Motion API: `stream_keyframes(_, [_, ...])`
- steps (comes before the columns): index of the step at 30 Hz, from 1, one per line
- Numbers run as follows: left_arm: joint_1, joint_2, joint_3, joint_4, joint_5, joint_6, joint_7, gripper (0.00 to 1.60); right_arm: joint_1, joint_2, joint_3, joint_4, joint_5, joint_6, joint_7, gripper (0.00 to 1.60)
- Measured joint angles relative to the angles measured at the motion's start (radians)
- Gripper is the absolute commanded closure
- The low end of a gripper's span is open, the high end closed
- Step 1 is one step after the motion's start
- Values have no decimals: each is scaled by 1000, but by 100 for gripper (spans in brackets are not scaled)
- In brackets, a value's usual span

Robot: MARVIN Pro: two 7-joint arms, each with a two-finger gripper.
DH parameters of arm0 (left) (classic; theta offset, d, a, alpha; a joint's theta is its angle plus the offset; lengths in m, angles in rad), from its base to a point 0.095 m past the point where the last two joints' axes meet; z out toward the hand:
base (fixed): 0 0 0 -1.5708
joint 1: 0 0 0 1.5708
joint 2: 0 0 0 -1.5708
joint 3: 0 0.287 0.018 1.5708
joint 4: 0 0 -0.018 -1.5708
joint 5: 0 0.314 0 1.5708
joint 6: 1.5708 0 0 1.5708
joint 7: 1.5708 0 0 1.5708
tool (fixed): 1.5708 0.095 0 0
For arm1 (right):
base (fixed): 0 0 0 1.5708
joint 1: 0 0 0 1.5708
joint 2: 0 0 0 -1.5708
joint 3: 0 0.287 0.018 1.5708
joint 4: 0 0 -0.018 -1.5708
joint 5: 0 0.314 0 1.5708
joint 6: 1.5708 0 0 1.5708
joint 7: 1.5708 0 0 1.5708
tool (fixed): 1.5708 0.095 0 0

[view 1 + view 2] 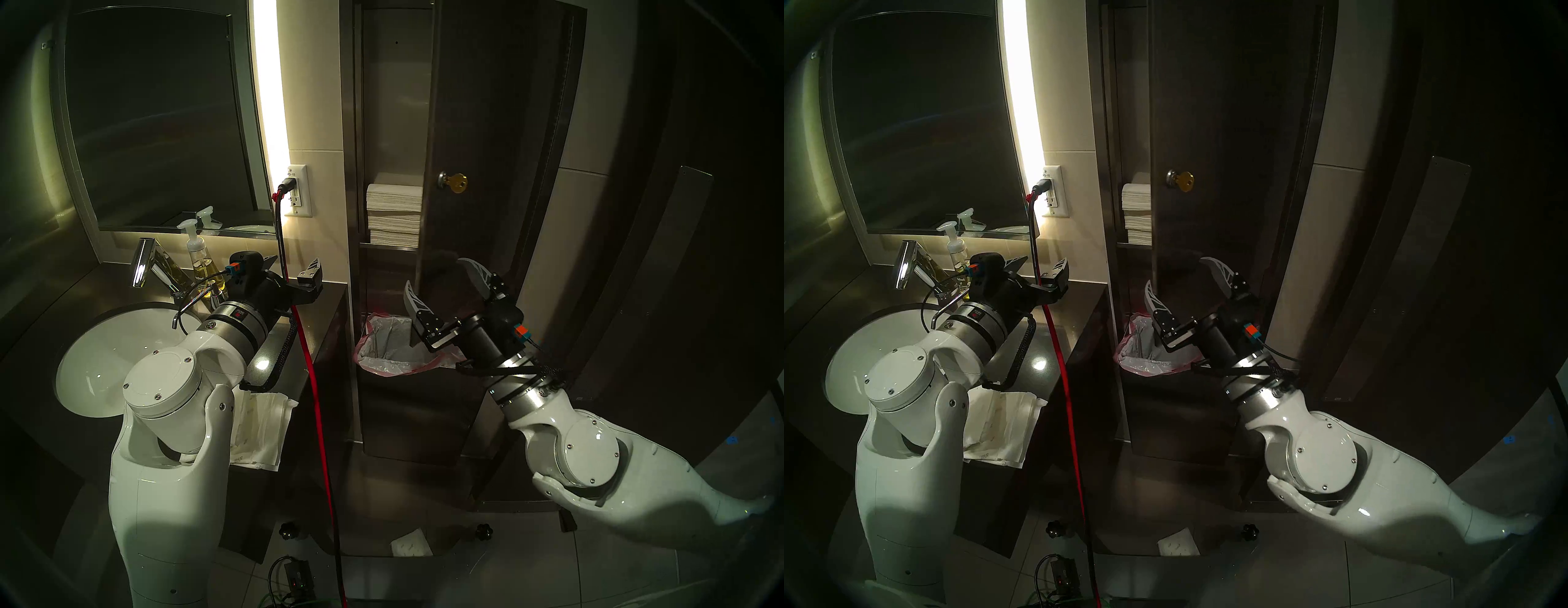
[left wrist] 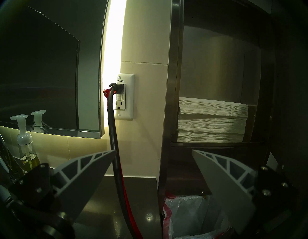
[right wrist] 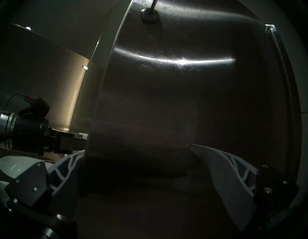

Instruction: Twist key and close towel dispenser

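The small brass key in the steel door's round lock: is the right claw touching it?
Apart. In the head view the open right gripper sits well below the key, with bare door between.

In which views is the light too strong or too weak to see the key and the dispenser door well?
Head views: the light strip glares, but the key reads clearly. Left wrist: strip overexposed, towels well lit. Right wrist: very dark, one glare streak on the dispenser door.
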Motion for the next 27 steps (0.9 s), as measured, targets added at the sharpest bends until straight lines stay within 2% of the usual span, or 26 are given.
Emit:
stream_keyframes(6, [0,0,0,0,0,0,0,0,67,-84,4,86,28,67,123,0])
stream_keyframes(16, [0,0,0,0,0,0,0,0,166,-202,31,282,44,152,205,0])
stream_keyframes(19, [0,0,0,0,0,0,0,0,192,-233,40,317,21,152,207,0])
stream_keyframes(21, [0,0,0,0,0,0,0,0,214,-252,41,331,-23,136,207,0])
stream_keyframes(27, [0,0,0,0,0,0,0,0,244,-284,31,301,-139,61,172,0])
